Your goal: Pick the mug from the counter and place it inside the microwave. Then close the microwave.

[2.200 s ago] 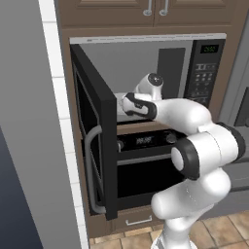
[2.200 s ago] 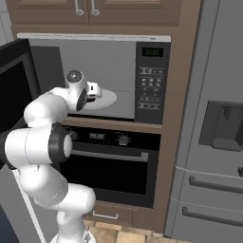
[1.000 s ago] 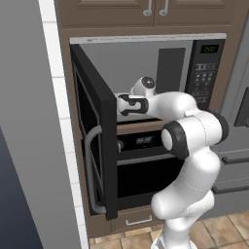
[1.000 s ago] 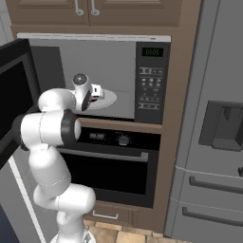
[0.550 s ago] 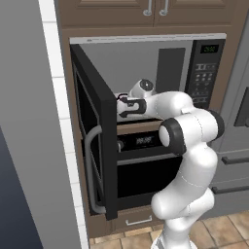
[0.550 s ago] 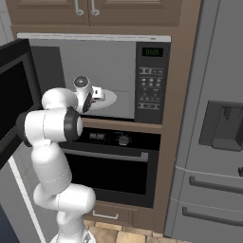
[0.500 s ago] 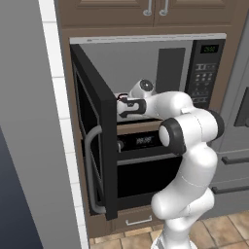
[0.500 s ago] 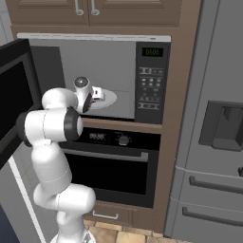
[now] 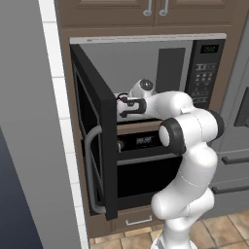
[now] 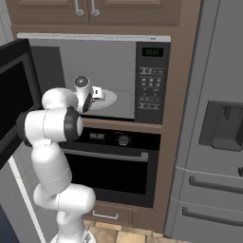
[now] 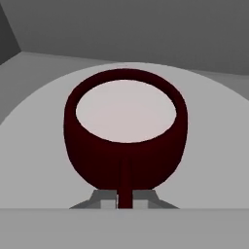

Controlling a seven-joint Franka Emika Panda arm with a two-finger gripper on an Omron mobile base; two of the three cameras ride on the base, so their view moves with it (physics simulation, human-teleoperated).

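Gripper point(image 11: 124, 203): fingers pinched together on the handle of the mug point(image 11: 125, 141), which sits upright, white inside showing, on the white turntable point(image 11: 214, 146) within the microwave point(image 10: 118, 71). Bare turntable rings the mug on all sides, grey cavity walls close behind; the door point(image 9: 95, 141) stands swung wide to the left, opening unobstructed. Beyond, a green display point(image 10: 152, 51) tops the keypad, digits too small to read.

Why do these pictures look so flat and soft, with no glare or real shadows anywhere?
Left base view: the microwave interior is evenly grey, its door glass free of glare. Right base view: the turntable looks washed out, without a clear shadow. Hand view: the mug has blurry edges, its inside flat white.
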